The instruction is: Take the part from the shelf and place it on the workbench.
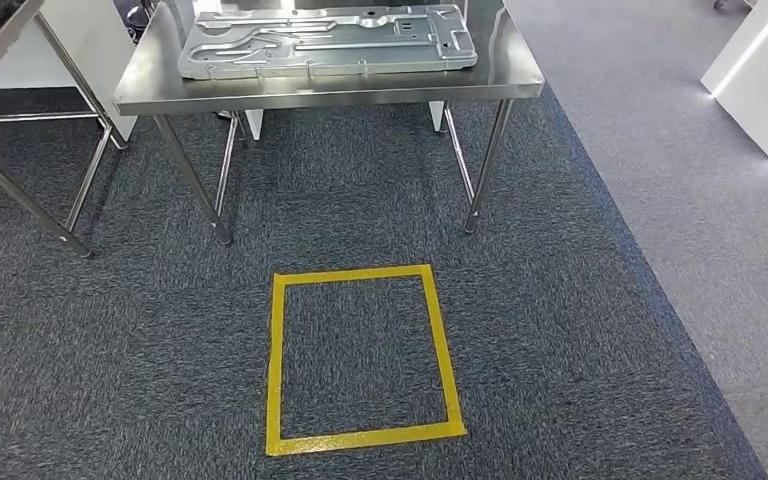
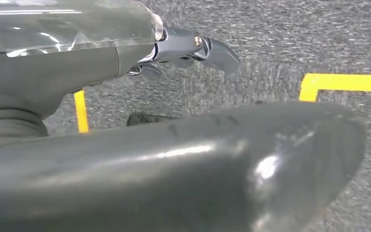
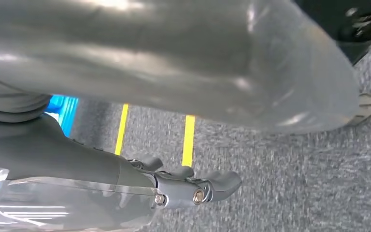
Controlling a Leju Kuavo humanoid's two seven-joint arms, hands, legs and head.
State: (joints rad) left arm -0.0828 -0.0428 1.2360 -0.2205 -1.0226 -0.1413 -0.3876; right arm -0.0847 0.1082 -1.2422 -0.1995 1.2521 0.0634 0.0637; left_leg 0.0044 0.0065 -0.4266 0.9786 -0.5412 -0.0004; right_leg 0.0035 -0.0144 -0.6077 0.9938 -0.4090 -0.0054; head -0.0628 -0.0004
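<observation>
A large stamped sheet-metal part [image 1: 325, 40] lies flat on a steel table [image 1: 330, 96] straight ahead, at the top of the head view. My left hand [image 2: 101, 63] hangs over the carpet, its dark fingers [image 2: 207, 48] stretched out and apart from the thick thumb [image 2: 222, 164], with nothing in it. My right hand [image 3: 101, 164] also hangs above the floor, fingers [image 3: 207, 186] extended away from the thumb [image 3: 198, 63], holding nothing.
A yellow tape square [image 1: 276, 360] marks the dark carpet in front of the table. A second steel table [image 1: 20, 195] stands at the left with a dark item on its top. White units [image 1: 760, 70] stand at the far right beside a lighter carpet strip.
</observation>
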